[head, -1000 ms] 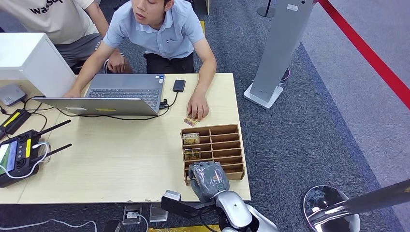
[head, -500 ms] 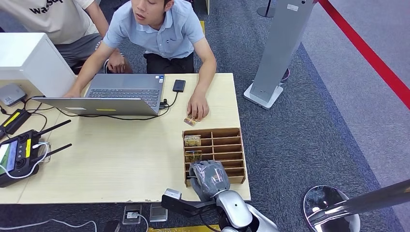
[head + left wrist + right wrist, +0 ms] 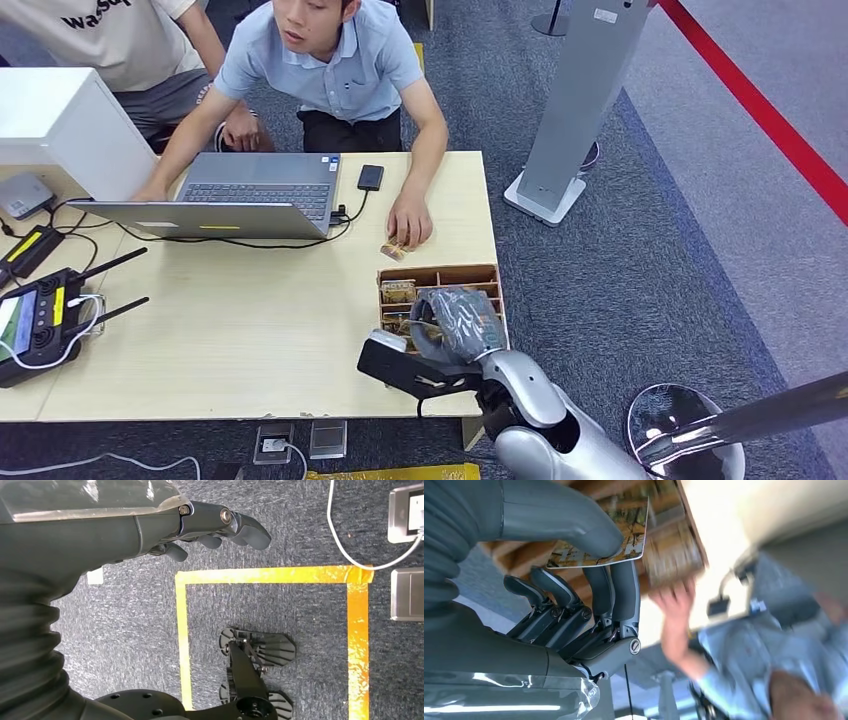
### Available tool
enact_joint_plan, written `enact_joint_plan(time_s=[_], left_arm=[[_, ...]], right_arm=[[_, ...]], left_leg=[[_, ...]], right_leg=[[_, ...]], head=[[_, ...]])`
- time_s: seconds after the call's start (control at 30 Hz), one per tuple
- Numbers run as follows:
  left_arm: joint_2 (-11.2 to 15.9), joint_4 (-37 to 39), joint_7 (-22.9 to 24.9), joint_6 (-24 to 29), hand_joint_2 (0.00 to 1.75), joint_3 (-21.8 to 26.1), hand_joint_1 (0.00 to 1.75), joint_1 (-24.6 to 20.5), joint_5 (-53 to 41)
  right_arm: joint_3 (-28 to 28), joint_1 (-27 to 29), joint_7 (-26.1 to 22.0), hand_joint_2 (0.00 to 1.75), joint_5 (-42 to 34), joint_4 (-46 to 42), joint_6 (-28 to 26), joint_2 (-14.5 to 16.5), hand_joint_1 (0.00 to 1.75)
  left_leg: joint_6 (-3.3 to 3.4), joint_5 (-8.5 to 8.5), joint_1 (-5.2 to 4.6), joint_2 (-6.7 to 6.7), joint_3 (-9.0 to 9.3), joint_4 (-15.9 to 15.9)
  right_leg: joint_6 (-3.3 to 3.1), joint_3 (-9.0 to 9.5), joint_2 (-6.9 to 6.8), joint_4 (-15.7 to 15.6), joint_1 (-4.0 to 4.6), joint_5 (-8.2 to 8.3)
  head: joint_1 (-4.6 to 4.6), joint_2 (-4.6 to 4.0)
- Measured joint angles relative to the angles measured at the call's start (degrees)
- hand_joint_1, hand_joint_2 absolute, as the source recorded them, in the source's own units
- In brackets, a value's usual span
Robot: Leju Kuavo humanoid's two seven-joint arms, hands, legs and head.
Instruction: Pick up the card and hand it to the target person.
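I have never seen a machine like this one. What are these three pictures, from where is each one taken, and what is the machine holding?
It is a humanoid robot with two arms and hands. One picture looks down from its head at a wooden table. There you see a laptop, a person's hand beside a small card, and a wooden organizer with slots. The right hand is over that organizer. The right wrist camera shows this hand pinching a picture card between thumb and fingers. The left wrist camera shows the left hand hanging above the carpet, holding nothing.
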Motion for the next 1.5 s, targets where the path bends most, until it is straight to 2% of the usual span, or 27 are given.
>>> enact_joint_plan(time_s=[0.2,0.4,0.5,0.67,0.73,0.83,1.03,1.47,1.5], left_arm=[[0.03,0.0,-0.26,0.1,1.75,0.02,0.0,0.44,0.48],[0.03,0.0,-0.26,0.03,1.75,0.02,0.0,0.39,-0.19],[0.01,-0.01,-0.19,-0.11,1.75,0.02,0.0,0.17,-0.86],[-0.35,-0.02,0.25,-0.54,1.75,0.02,0.0,-0.8,-1.7],[-0.53,-0.02,0.42,-0.57,1.75,0.02,0.0,-1.13,-1.74],[-0.7,-0.02,0.58,-0.34,1.75,0.02,0.0,-1.39,-1.74],[-0.78,-0.02,0.79,0.05,1.75,0.01,0.0,-1.55,-1.78],[-0.8,-0.02,1.42,0.43,1.75,0.0,0.0,-1.65,-1.81],[-0.8,-0.02,1.49,0.43,1.31,-0.01,0.0,-1.64,-1.8]], right_arm=[[-2.31,-1.53,-0.64,1.75,-3.87,-8.73,1.12,-2.68,1.75],[-2.45,-2.84,-3.6,1.75,-7.28,-10.75,2.31,-3.35,1.75],[-2.2,-3.85,-6.53,1.75,-4.21,-9.47,-2.25,-3.13,1.75],[-2.09,-5.22,-13.39,1.75,7.68,-3.79,-18.4,-1.86,1.75],[-2.28,-5.3,-15.67,1.75,9.29,-0.86,-24.53,-1.2,1.75],[-2.48,-5.43,-17.38,1.75,9.52,2.93,-29.69,-0.44,1.75],[-2.61,-5.9,-17.59,1.75,9.26,7.81,-32.68,0.41,1.75],[-2.36,-7.04,-15.56,1.75,10.83,13.44,-33.22,1.48,1.75],[-2.31,-7.13,-15.45,1.75,10.78,13.73,-33.2,1.54,1.31]], left_leg=[[0.0,0.0,0.0,0.0,-0.01,0.0],[0.0,0.0,0.01,0.0,-0.02,0.0],[0.0,0.0,0.01,-0.01,-0.03,0.0],[0.0,0.0,0.0,-0.02,-0.04,0.0],[0.0,0.0,0.0,-0.03,-0.05,0.0],[0.0,0.0,0.01,-0.03,-0.05,0.0],[0.0,0.0,0.01,-0.03,-0.05,0.0],[0.0,0.0,0.01,-0.02,-0.04,0.0],[0.0,0.0,0.01,-0.02,-0.04,0.0]], right_leg=[[0.0,-0.01,0.0,0.0,0.0,0.0],[0.0,0.01,0.0,0.0,0.01,0.0],[0.0,0.03,-0.01,0.0,0.01,0.0],[0.0,0.03,-0.02,0.0,0.0,0.0],[0.0,0.03,-0.03,0.0,0.0,0.0],[0.0,0.02,-0.02,0.0,0.01,0.0],[0.0,0.01,-0.02,0.0,0.01,0.0],[0.0,0.01,-0.02,0.01,0.01,0.0],[0.0,0.01,-0.02,0.01,0.01,0.0]], head=[[-0.06,0.0],[-0.09,0.0],[-0.05,0.0],[0.0,0.0],[-0.01,0.0],[-0.05,0.0],[-0.09,0.0],[-0.07,0.0],[-0.08,0.0]])
